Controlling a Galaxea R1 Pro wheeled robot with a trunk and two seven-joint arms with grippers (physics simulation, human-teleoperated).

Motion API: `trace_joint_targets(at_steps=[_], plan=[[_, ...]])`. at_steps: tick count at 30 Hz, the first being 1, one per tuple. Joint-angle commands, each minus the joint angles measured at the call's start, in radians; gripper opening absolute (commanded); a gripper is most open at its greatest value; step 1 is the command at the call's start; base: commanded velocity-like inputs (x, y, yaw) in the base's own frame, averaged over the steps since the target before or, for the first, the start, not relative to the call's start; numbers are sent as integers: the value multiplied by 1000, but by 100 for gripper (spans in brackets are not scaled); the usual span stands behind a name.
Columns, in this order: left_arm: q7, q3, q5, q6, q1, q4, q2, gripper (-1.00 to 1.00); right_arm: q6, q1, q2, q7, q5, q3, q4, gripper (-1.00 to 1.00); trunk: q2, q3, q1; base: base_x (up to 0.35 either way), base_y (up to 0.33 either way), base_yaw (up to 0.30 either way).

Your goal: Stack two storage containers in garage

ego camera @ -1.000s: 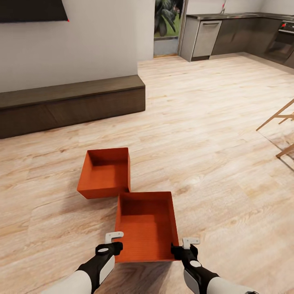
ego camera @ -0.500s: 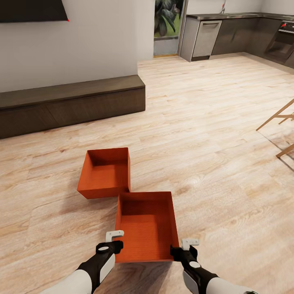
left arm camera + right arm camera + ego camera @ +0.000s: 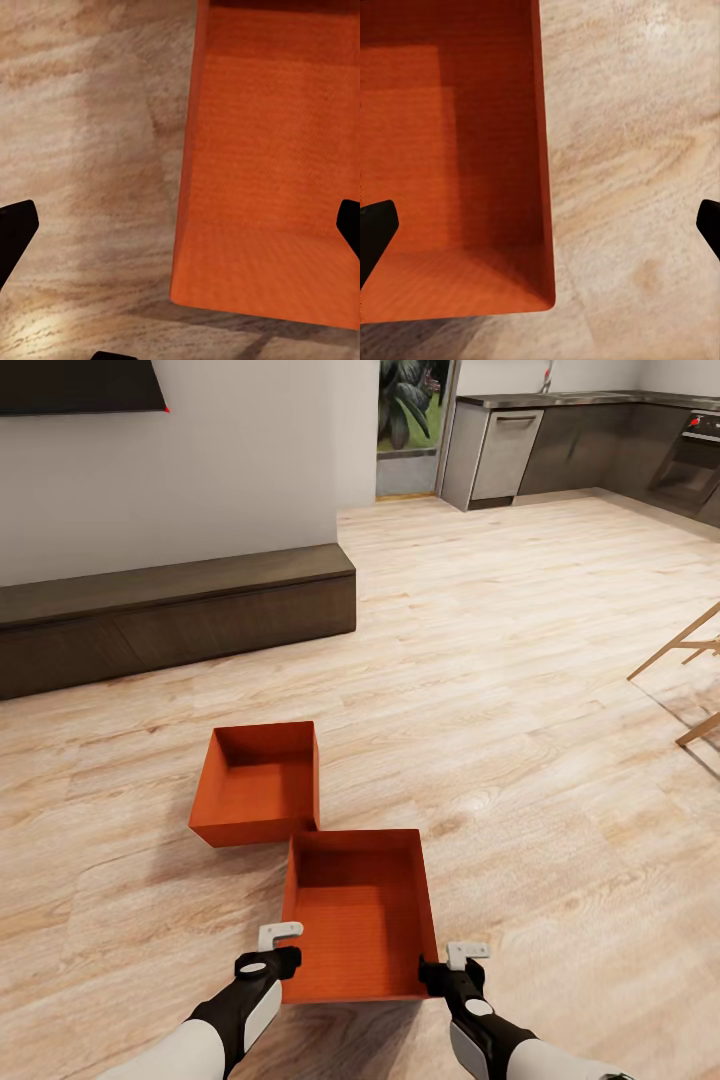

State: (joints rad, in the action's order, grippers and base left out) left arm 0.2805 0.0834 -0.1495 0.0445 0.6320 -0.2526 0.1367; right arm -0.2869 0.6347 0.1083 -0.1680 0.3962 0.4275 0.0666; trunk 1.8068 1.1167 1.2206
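Two orange-red storage containers sit on the light wood-plank floor of the living room. The far container (image 3: 258, 782) lies a corner's width from the near container (image 3: 358, 920). My left gripper (image 3: 272, 958) hovers over the near container's left wall close to its front corner, and my right gripper (image 3: 450, 970) over its right wall. In the left wrist view the left gripper (image 3: 180, 232) is open, its black fingertips (image 3: 15, 232) spread wide either side of the wall of the container (image 3: 277, 172). The right gripper (image 3: 544, 229) is likewise open astride the container (image 3: 450, 150) wall.
A long low dark-brown cabinet (image 3: 170, 610) runs along the white wall at the left, under a black TV screen (image 3: 80, 385). Kitchen units (image 3: 590, 445) stand at the far right, and wooden furniture legs (image 3: 690, 650) reach in from the right edge. Open plank flooring lies ahead.
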Motion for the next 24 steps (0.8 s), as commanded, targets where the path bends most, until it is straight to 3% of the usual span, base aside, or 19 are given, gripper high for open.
trace_joint_targets(at_steps=[1,24], plan=[[6,9,-10,5,0,-2,0,100,-3,0,0,-4,8,8,-1,100,0,1,0,0,0,0],[6,10,-10,3,0,-2,-2,100,-36,1,3,-4,15,6,-2,100,0,-4,0,0,0,0]])
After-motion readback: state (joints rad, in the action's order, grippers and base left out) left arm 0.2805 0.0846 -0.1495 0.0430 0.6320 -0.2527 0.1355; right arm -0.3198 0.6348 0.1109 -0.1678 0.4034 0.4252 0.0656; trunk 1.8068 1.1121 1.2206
